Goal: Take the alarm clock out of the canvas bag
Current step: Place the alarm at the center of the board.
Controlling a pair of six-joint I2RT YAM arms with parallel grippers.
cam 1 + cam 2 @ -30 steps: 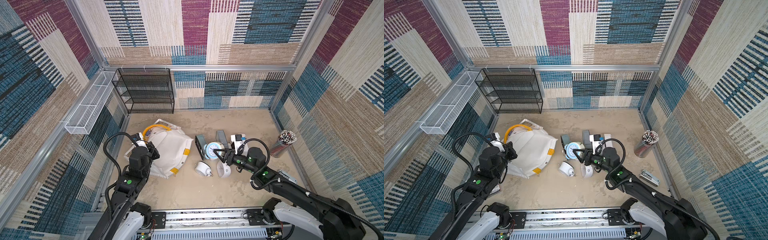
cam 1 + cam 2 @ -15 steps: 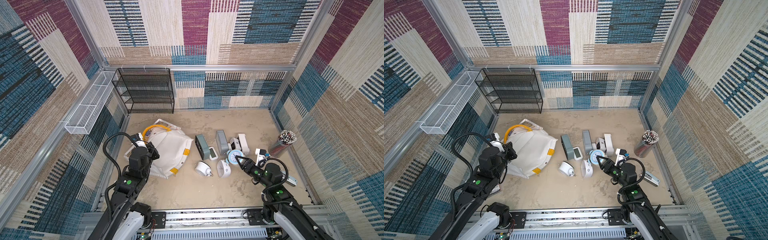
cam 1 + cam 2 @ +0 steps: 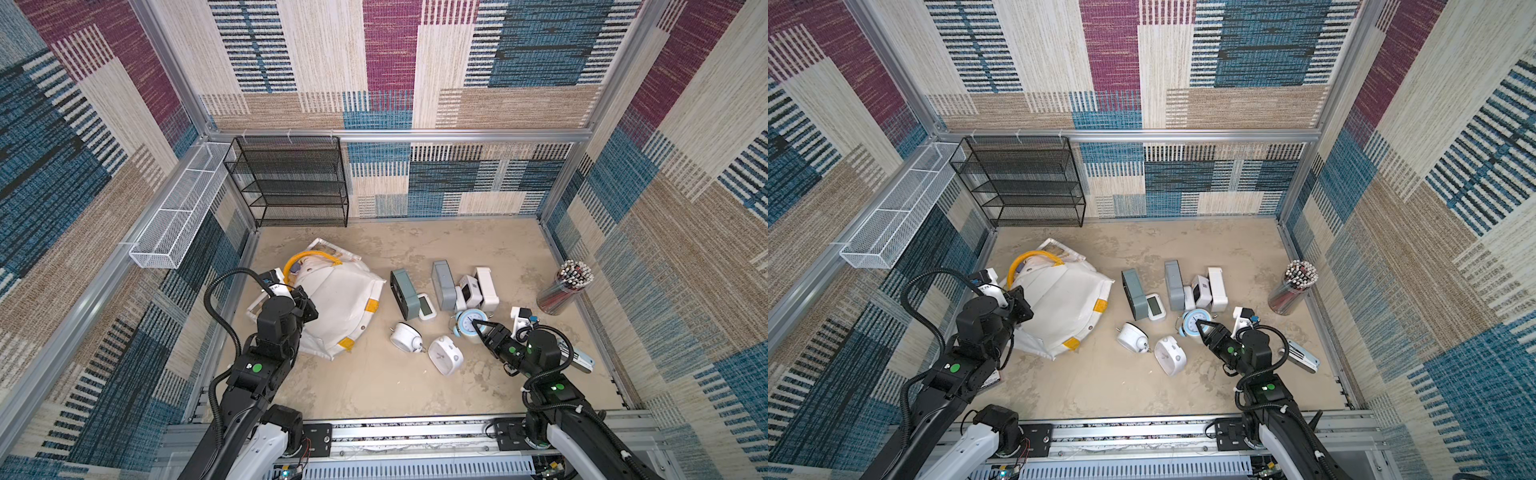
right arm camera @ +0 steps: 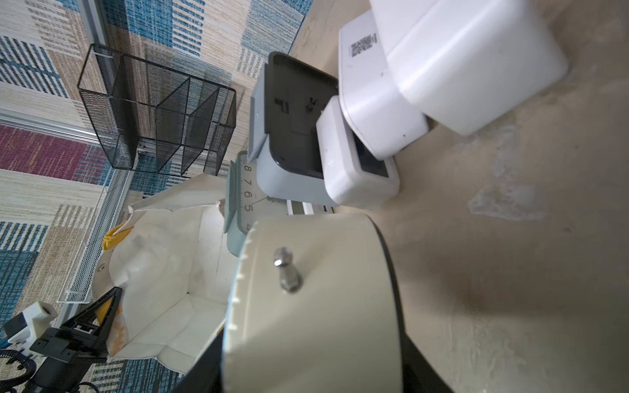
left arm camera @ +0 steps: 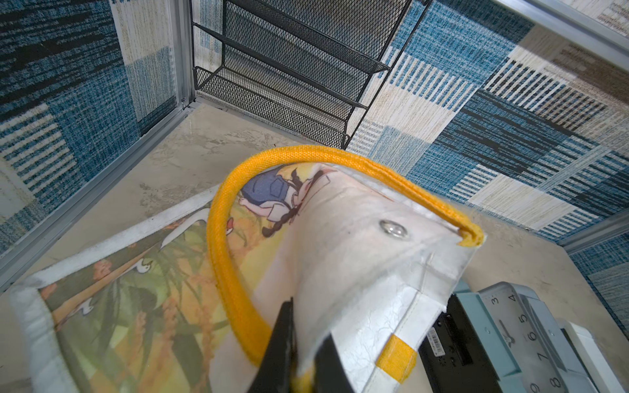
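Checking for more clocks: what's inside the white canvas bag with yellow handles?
The white canvas bag shows only bare lining through its mouth; the round pale alarm clock hides the rest.

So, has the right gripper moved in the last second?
Yes. The right gripper has carried the blue alarm clock away from the canvas bag, toward the pencil cup.

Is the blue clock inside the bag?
No, the blue clock is out in the open near a white clock, well apart from the bag.
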